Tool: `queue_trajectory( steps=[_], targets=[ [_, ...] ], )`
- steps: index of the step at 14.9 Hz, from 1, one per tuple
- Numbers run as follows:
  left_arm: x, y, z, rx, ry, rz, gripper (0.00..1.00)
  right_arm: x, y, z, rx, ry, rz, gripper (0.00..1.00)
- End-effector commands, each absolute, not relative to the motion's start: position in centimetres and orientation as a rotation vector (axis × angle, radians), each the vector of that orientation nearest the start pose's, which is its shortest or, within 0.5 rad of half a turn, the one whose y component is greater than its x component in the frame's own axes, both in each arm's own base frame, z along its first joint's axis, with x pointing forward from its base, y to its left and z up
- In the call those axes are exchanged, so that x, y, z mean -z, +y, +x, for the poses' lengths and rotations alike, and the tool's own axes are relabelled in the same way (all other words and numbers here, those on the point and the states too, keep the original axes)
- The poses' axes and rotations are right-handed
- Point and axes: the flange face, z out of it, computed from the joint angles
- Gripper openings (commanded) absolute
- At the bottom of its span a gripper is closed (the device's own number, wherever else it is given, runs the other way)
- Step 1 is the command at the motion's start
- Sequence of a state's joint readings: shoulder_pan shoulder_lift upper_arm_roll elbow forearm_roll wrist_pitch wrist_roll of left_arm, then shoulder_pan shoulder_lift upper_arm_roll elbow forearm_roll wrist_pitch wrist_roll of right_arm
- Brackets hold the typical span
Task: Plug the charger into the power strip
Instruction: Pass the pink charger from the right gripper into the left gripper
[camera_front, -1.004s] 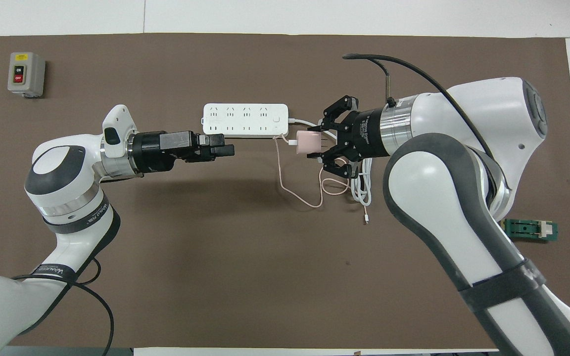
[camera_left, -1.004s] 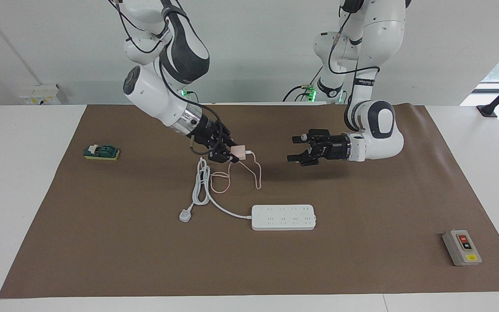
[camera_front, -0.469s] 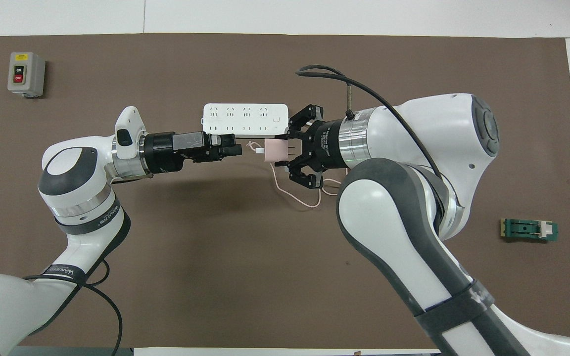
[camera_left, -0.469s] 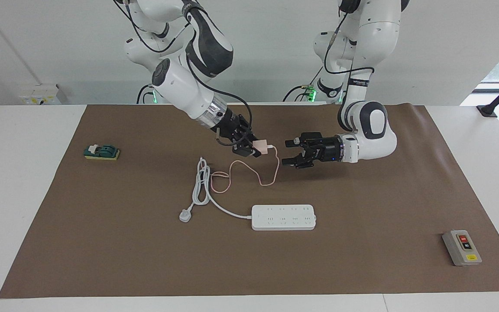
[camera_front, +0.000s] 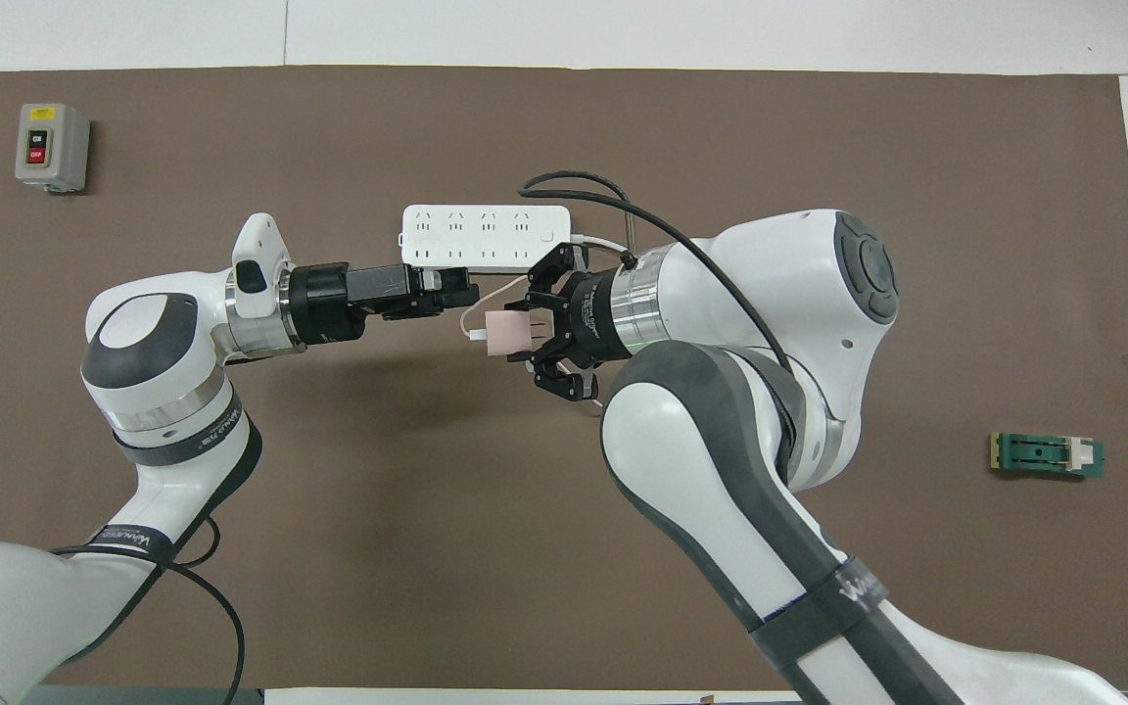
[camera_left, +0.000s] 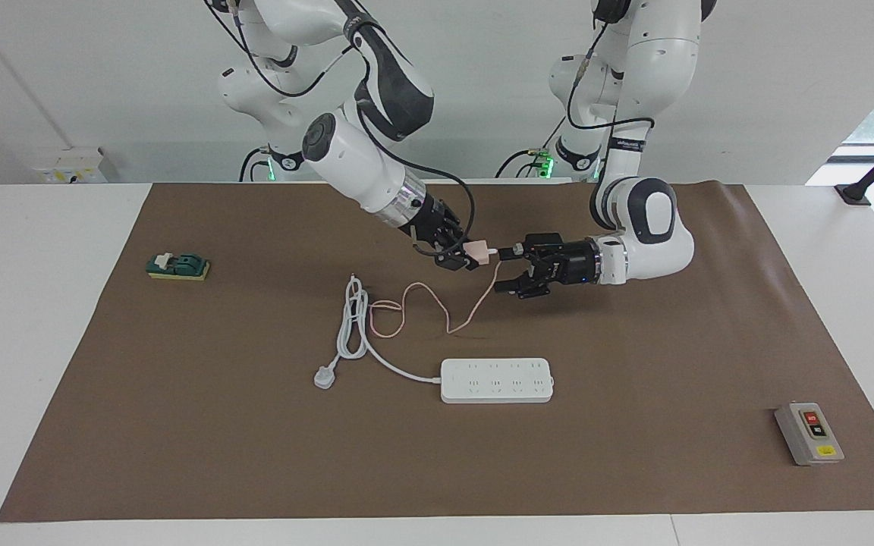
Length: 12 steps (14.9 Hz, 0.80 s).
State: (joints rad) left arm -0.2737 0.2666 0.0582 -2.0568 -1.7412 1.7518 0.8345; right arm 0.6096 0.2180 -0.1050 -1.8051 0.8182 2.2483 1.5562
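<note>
My right gripper (camera_left: pixel 468 258) is shut on the pale pink charger (camera_left: pixel 477 252) and holds it in the air over the mat, prongs toward the wrist. In the overhead view the charger (camera_front: pixel 502 331) sticks out of the right gripper (camera_front: pixel 528 331). Its thin pink cable (camera_left: pixel 446 312) hangs down and loops on the mat. My left gripper (camera_left: pixel 507 268) is open, level with the charger and just short of it, pointing at it; the overhead view also shows it (camera_front: pixel 466 292). The white power strip (camera_left: pixel 496 380) lies flat, farther from the robots; it also shows from overhead (camera_front: pixel 481 235).
The strip's thick white cord (camera_left: pixel 353 326) ends in a white plug (camera_left: pixel 324 376) toward the right arm's end. A grey switch box (camera_left: pixel 809 434) sits at the left arm's end. A green block (camera_left: pixel 178 266) lies at the right arm's end.
My right gripper has carried the charger toward the left arm's end, up to the left gripper's tips. The left gripper moved a little toward it. The pink cable was dragged along.
</note>
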Motion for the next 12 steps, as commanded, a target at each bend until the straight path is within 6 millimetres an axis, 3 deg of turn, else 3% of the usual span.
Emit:
queue_trajectory(
  steps=[1,9,12],
  targets=[
    [-34.57,-21.54,55.24,-0.106,-0.031,1.597,1.0,-45.15,33.67,56.16,-0.601,1.72,-1.884,0.0],
    [-34.05,-21.42,54.91,-0.132,-0.053,1.612,1.0,-45.26,33.13,56.56,-0.598,1.727,-1.875,0.0],
    [-33.89,-22.23,54.47,-0.124,-0.064,1.617,1.0,-45.21,33.08,56.55,-0.603,1.728,-1.877,0.0]
  ],
)
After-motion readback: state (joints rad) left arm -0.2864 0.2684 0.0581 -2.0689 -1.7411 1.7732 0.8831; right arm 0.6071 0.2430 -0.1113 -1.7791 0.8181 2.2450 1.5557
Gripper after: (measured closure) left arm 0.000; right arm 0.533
